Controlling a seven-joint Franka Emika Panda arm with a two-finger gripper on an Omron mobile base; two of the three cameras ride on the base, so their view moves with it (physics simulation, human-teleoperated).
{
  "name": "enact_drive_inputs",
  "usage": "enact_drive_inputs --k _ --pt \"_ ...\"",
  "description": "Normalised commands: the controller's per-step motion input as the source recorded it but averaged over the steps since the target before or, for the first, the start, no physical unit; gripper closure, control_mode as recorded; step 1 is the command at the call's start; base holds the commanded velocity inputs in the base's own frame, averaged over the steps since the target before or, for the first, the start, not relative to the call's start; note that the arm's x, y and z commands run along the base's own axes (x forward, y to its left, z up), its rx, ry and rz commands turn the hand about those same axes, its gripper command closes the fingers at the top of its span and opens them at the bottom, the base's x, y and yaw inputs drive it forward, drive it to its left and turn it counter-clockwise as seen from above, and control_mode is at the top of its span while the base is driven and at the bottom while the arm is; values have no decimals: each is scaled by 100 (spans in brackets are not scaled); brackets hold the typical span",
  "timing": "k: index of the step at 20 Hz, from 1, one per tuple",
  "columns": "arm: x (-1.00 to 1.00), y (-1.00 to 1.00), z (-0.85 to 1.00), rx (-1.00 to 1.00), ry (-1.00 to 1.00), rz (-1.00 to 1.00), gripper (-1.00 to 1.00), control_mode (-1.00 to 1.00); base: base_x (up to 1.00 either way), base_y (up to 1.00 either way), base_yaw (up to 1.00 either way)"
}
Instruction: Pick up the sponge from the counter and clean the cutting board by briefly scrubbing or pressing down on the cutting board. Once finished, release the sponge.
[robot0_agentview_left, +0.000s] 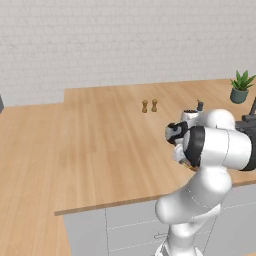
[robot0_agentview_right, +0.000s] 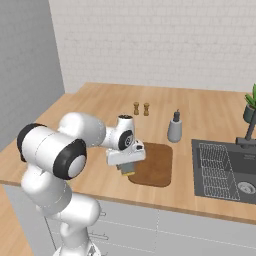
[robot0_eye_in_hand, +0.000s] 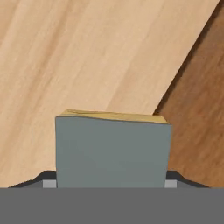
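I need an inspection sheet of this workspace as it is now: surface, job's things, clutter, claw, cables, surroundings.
Surface: tan wood counter over grey cabinet fronts.
Job's things: sponge held in the claw, grey face toward the hand camera, yellow edge at the far end; board flat on the counter, beside the sink.
Clutter: two small shakers; soap bottle behind the board.
Claw: claw shut on the sponge, at the board's near left edge; contact with the board cannot be told.
Cables: nothing seen.
Surroundings: dark sink with faucet, potted plant, white brick wall.
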Motion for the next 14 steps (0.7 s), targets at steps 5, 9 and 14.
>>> enact_drive_inputs --k 5,9,14 --pt "71 -15 85 4 -15 -15 100 -100 0 0 0" --pt "77 -51 -10 1 -5 -15 100 -100 0 0 0" --pt "74 -88 -10 1 3 -4 100 -100 0 0 0"
